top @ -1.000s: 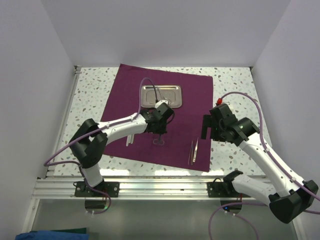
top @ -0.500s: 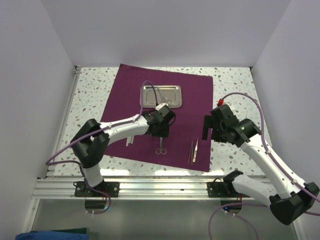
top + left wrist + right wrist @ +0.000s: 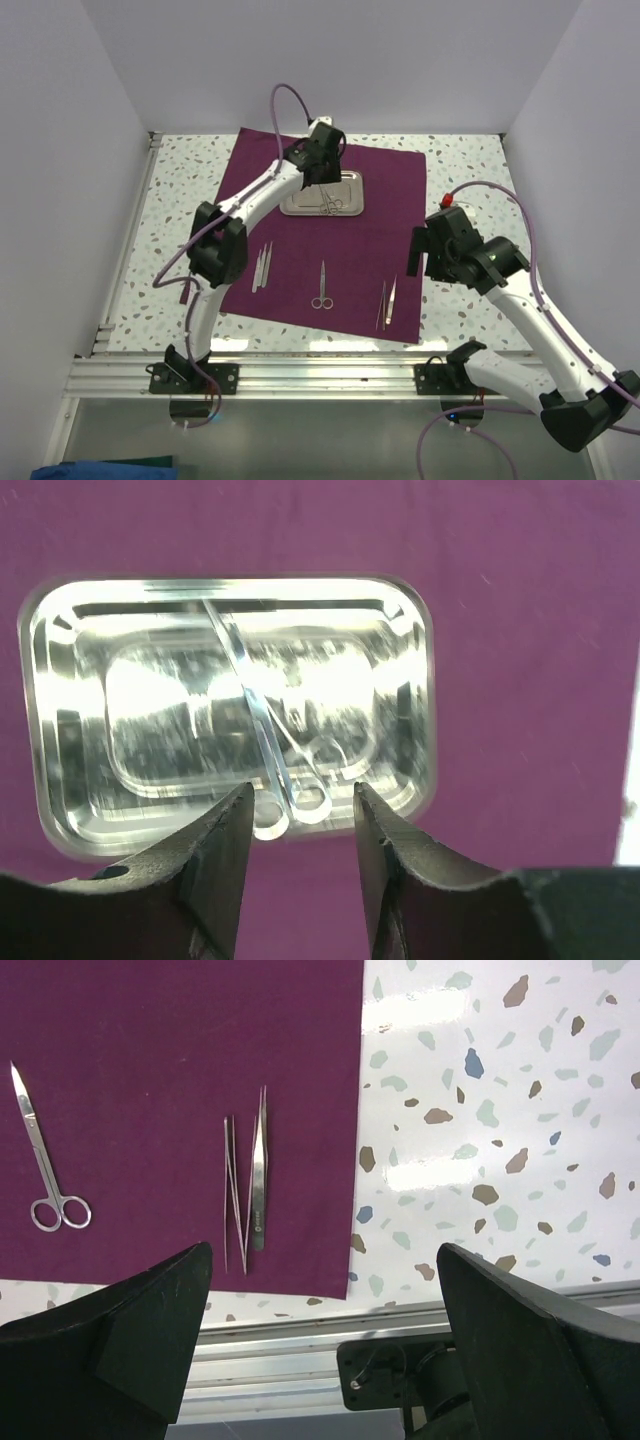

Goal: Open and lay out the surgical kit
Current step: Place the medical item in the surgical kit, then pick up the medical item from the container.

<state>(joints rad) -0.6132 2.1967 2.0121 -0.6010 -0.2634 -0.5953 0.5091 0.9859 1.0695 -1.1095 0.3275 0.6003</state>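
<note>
Right gripper [image 3: 322, 1255] hangs spread wide and empty above the near right edge of the cloth [image 3: 520, 630]. Left gripper [image 3: 302, 795], far centre, has its jaws half parted with nothing between them, poised over the tray [image 3: 422, 700].

Step in hand, by my reading: lift the tray scissors [image 3: 262, 720] out.
- Their handle rings lie right under the fingertips.
- Come straight down and pinch at the rings or pivot, where there's bulk, not on the thin blades.
- Steel on steel may skate, so close slowly and lift level.

Kit, near to far:
- Paired tweezers [image 3: 258, 1175] lie near right.
- Laid scissors [image 3: 42, 1175] are near centre, tips pointing far.
- More tweezers [image 3: 262, 266] sit left of them.
- All lie flat and apart on the maroon cloth.
- The shiny tray is beyond, its mirror floor smeared with glare.
</note>
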